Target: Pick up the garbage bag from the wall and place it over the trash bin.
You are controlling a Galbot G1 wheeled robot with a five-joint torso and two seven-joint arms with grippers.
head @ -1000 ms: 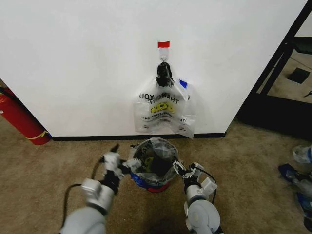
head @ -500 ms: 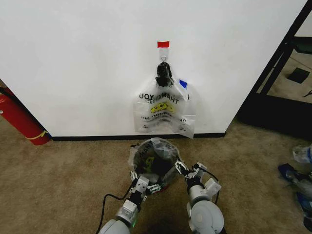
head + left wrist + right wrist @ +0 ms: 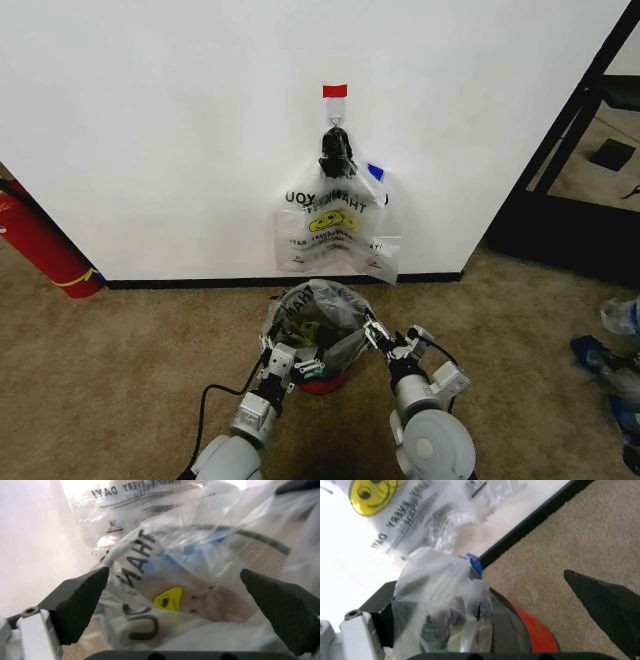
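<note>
The garbage bag (image 3: 318,308), clear plastic with black lettering and a yellow smiley, sits opened over the mouth of the trash bin (image 3: 322,381), a black mesh basket with a red base, below the white wall (image 3: 150,120). My left gripper (image 3: 285,357) is at the bin's near left rim, open, with the bag (image 3: 165,573) bulging between its spread fingers (image 3: 80,600). On the near right rim, my right gripper (image 3: 383,338) is open; a fold of the bag (image 3: 440,592) with blue trim hangs over one finger, above the bin's mesh (image 3: 505,618).
Matching bags (image 3: 335,225) hang bunched under a black knot (image 3: 337,150) from a hook below a red tape strip (image 3: 335,90). A red fire extinguisher (image 3: 40,240) leans at the left. A dark doorway frame (image 3: 560,150) and loose plastic (image 3: 615,350) are at the right. The floor is tan carpet.
My left arm swung in from the bin's left side to its near rim. The bag now sits spread higher around the bin's mouth. The right gripper rose slightly.
</note>
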